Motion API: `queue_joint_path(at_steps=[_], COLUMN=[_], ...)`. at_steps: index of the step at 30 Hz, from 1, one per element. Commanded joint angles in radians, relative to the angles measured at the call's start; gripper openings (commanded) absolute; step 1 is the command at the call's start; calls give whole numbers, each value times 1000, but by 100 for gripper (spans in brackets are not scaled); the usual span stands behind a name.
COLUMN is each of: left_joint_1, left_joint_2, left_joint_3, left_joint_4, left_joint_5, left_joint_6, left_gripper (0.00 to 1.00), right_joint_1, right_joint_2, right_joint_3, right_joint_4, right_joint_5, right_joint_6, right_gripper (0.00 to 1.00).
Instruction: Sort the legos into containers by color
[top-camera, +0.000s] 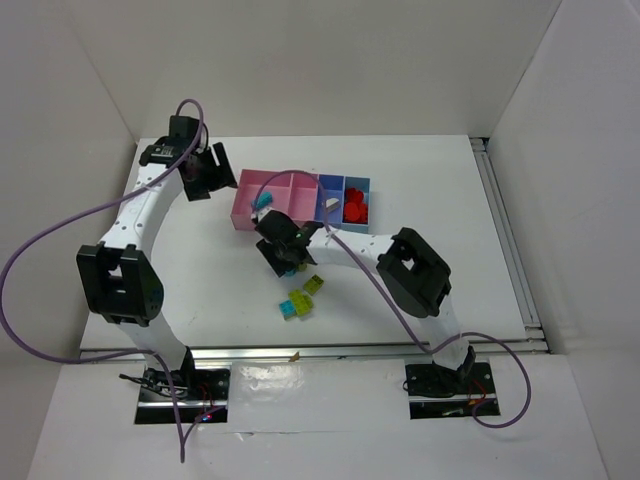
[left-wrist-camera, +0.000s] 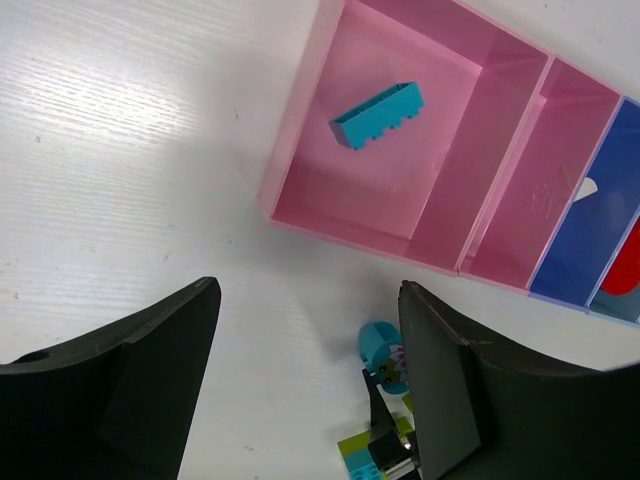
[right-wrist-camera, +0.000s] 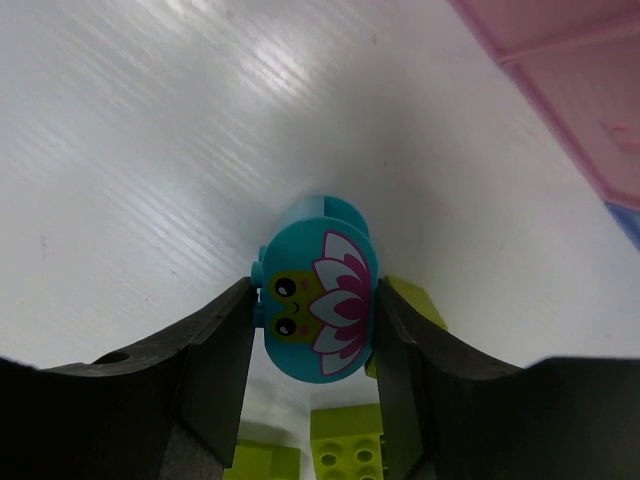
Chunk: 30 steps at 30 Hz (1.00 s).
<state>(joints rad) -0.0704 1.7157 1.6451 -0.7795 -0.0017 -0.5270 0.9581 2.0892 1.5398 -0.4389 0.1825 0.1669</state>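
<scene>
The right gripper is clenching a teal flower-printed brick, lime bricks lying just beside it; the left gripper is hanging open, a pink bin ahead.

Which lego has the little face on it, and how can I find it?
Find the tray of pink and blue bins on the white table. Just in front of its pink end, the right pincer grips one brick. It is teal and rounded, with a pink flower and tiny face printed on it; the bricks beside it are plain lime green.
</scene>
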Motion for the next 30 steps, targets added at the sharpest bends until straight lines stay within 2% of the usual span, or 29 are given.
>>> queue_joint_path(at_steps=[1, 3, 9, 15, 19, 22, 28, 30], left_joint_1=[18, 27, 46, 69, 69, 69, 69, 60], left_joint_2=[-47, -47, -94, -229, -298, -341, -387, -400], left_joint_3=[-4, -4, -42, -273, -359, -416, -478, -504], left_joint_4=[19, 19, -18, -29, -47, -47, -47, -47], left_joint_5=[8, 17, -7, -49, -40, 6, 72, 91], left_joint_6=[5, 15, 27, 27, 27, 36, 67, 78], left_gripper=[82, 82, 82, 81, 81, 83, 88, 94], right_joint_1=[10, 10, -38, -116, -163, -193, -225, -225], right_joint_2=[-37, -58, -107, 37, 158, 251, 339, 350], right_joint_3=[86, 111, 207, 431, 661, 759, 799, 799], right_joint_4=[-1, -1, 26, 26, 3, 3, 63, 74], right_joint_5=[44, 32, 23, 14, 2, -40, -57, -57], right_joint_6=[3, 3, 3, 14, 14, 14, 23, 23], right_gripper=[42, 38, 38, 38, 38, 38, 39, 44])
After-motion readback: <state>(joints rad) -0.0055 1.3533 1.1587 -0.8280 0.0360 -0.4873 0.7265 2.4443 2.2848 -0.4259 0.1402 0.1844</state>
